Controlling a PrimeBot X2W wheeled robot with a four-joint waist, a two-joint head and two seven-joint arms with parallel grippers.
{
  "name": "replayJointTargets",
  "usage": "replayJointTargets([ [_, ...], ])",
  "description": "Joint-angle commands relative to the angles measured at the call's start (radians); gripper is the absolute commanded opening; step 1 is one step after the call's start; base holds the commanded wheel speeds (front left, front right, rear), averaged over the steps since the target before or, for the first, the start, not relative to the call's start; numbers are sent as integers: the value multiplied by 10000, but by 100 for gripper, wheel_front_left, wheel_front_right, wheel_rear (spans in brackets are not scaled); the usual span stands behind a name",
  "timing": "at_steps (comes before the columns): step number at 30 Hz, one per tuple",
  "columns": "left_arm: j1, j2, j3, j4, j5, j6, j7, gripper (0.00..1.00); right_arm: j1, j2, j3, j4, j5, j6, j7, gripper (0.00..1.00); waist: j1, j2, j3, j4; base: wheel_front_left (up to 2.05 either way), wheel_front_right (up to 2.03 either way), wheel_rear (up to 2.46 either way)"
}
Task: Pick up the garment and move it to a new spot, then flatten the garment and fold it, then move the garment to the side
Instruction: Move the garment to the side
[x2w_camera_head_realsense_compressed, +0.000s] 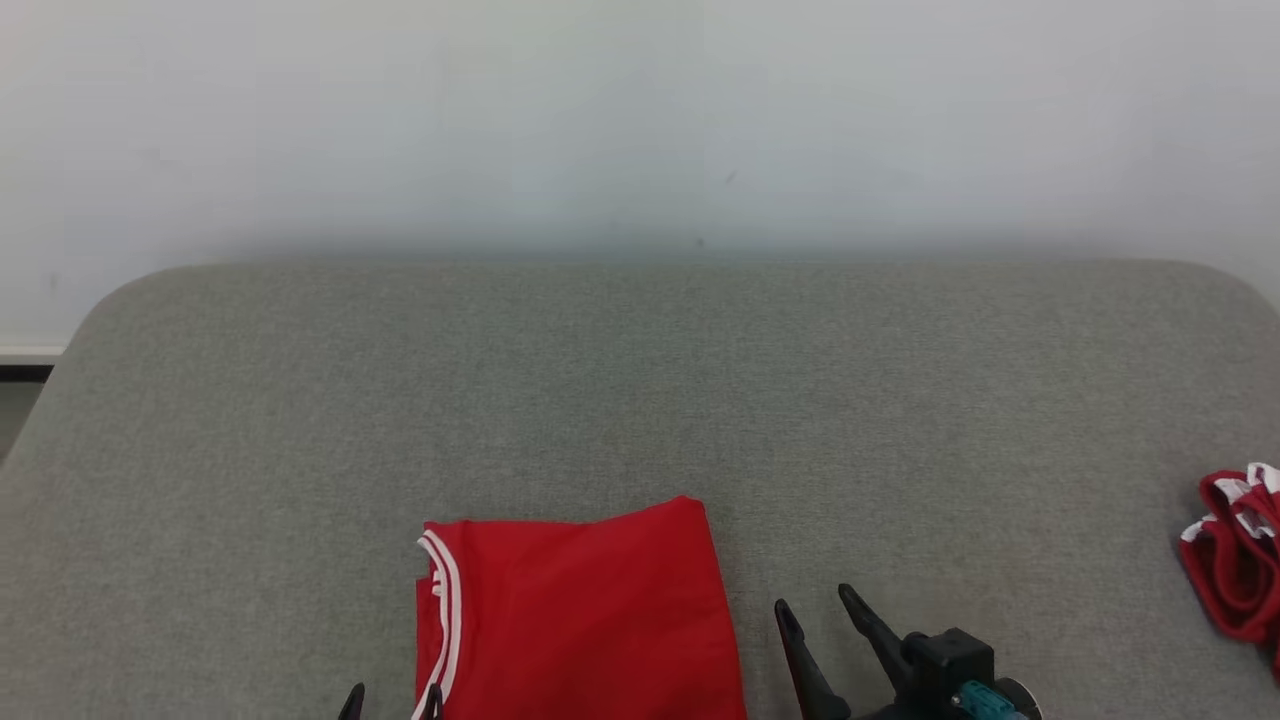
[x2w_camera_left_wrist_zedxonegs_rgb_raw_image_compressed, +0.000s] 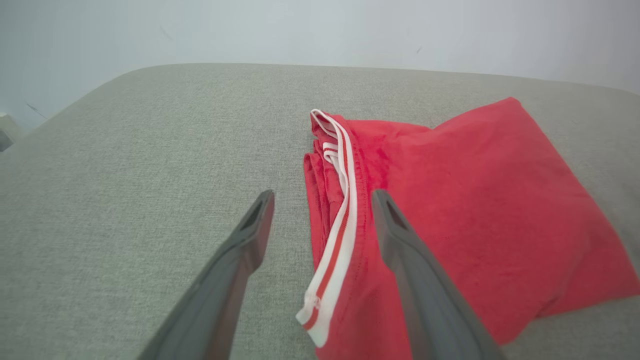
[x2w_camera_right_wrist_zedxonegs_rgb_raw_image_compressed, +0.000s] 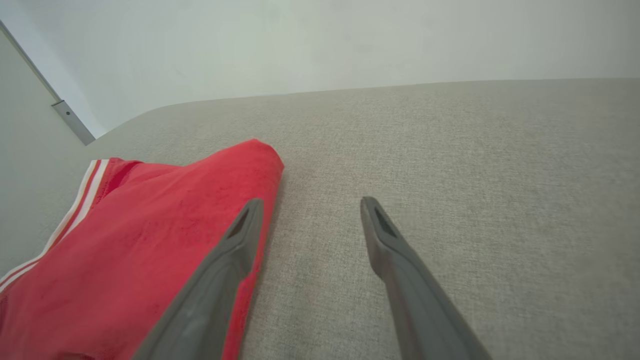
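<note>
Moving folded garment aside looks next. Left gripper, apart, straddles striped 9 o'clock edge; right gripper, apart, flanks 3 o'clock edge. Pinch all layers.

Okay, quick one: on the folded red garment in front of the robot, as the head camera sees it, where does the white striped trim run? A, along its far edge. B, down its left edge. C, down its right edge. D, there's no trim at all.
B: in the head view the white striped trim runs down the left edge of the folded red garment, while its right and far edges are plain red.
</note>
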Motion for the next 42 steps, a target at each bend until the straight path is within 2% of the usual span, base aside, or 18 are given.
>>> replayJointTargets([
  [1, -111, -6, -65, 24, -31, -2, -27, 100, -181, 25, 138, 124, 146, -26, -37, 100, 0, 0, 286, 415, 0, 0, 0],
  [9, -373, -7, -436, 171, -140, -24, -27, 100, -934, 24, 640, 1373, 623, -26, -37, 100, 0, 0, 611, 1265, 0, 0, 0],
  [13, -317, -7, -529, 279, -104, -51, -27, 100, -1153, 18, 631, 2227, 579, -26, -39, 100, 0, 0, 410, 1652, 0, 0, 0],
  [20, 21, -6, -434, 260, 94, -142, -27, 100, -1393, 30, 1144, 3504, 1305, -26, 114, 100, 0, 0, -42, 2100, 0, 0, 0],
  [21, 28, -6, -396, 216, 115, -150, -27, 100, -1459, 30, 1201, 3626, 1359, -26, 96, 57, 0, 0, -53, 2110, 0, 0, 0],
  [23, 101, -6, -316, 180, 133, -177, -27, 100, -1566, 26, 1295, 3832, 1486, -26, 66, 0, 0, 0, -70, 2089, 0, 0, 0],
  [29, 141, -7, -140, 110, 36, -205, -27, 100, -1883, 15, 1245, 4254, 1631, -26, -20, 0, 0, 0, -95, 1739, 0, 0, 0],
  [33, 75, -7, -218, 53, 1, -217, -27, 100, -2023, -9, 854, 4186, 1545, -27, -35, 0, 0, 0, -104, 1418, 0, 0, 0],
  [38, 117, -7, -224, -1, -65, -162, -27, 100, -1877, 1, 275, 3818, 1268, -26, -38, 0, 0, 0, -147, 843, 0, 0, 0],
  [42, 109, -7, -298, -27, -147, -126, -27, 100, -1720, 12, -297, 3496, 940, -26, -36, 0, 0, 0, -148, -66, 0, 0, 0],
])
